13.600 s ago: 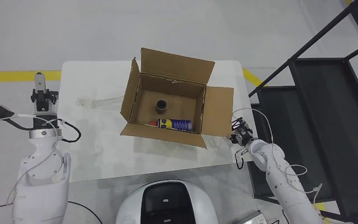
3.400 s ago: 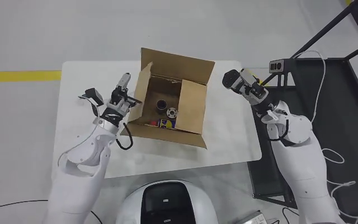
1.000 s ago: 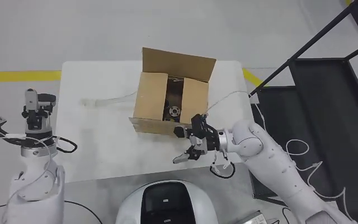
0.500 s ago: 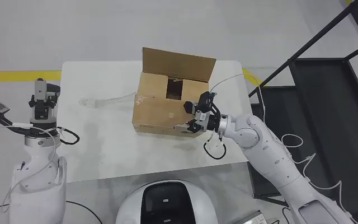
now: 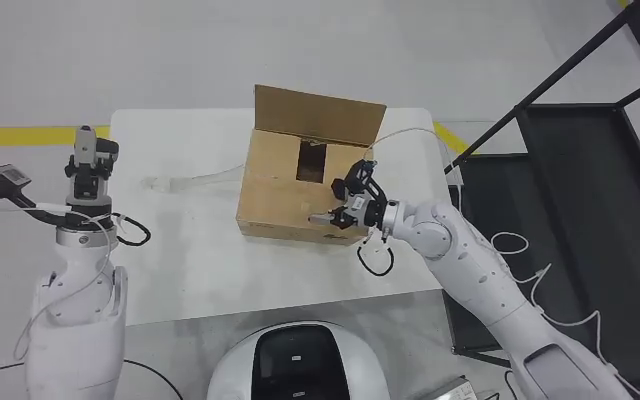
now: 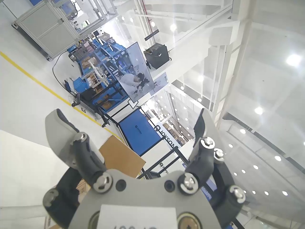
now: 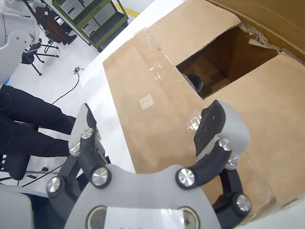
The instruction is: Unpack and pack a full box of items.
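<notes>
Left hand (image 5: 90, 165) is up, well left of the box (image 5: 285, 195), spread wide, holding nothing. Box sits mid-worktop (image 5: 170, 270): near and side flaps folded in, far flap upright, a gap open over a dark round item (image 7: 194, 82) inside. Right hand (image 5: 338, 208) spread, at the box's near right corner, over the folded flap. Judgement: cardboard light, flaps springy, tape strip slick; press flat near the creases, lift by the walls.

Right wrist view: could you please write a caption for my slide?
Open right gripper over the partly closed cardboard box; rear flap upright, dark item visible inside.
</notes>
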`<state>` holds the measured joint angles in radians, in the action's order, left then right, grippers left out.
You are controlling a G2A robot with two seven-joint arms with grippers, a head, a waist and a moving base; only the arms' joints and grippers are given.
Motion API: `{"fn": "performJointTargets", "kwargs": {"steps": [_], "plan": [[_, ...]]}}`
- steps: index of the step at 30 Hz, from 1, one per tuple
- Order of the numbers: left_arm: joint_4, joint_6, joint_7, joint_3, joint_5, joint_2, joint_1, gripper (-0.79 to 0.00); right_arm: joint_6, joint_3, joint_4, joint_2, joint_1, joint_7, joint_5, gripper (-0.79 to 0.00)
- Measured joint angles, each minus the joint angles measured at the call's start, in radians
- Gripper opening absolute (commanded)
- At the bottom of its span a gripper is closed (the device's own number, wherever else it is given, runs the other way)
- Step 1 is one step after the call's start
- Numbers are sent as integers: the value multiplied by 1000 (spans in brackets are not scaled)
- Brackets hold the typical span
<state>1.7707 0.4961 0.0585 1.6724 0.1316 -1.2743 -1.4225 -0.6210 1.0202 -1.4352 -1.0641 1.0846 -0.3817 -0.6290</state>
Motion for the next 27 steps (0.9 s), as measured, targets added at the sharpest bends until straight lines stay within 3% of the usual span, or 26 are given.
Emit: {"fn": "performJointTargets", "kwargs": {"steps": [5, 11, 16, 20, 27], "plan": [[2, -4, -1, 9, -4, 1, -5, 0, -3, 4, -4, -3, -6, -3, 19, 0], [4, -12, -7, 16, -10, 1, -7, 0, -33, 88, -92, 9, -26, -20, 117, 0], [13, -18, -9, 24, -17, 1, -25, 0, -12, 166, -134, 21, -117, -107, 122, 0], [29, -22, -16, 31, -26, 1, -44, 0, 17, 136, -54, 10, -242, -137, 36, 0], [62, -28, -45, 47, -35, -1, -80, 0, 77, -39, 201, -52, -477, -132, -26, 0]]}}
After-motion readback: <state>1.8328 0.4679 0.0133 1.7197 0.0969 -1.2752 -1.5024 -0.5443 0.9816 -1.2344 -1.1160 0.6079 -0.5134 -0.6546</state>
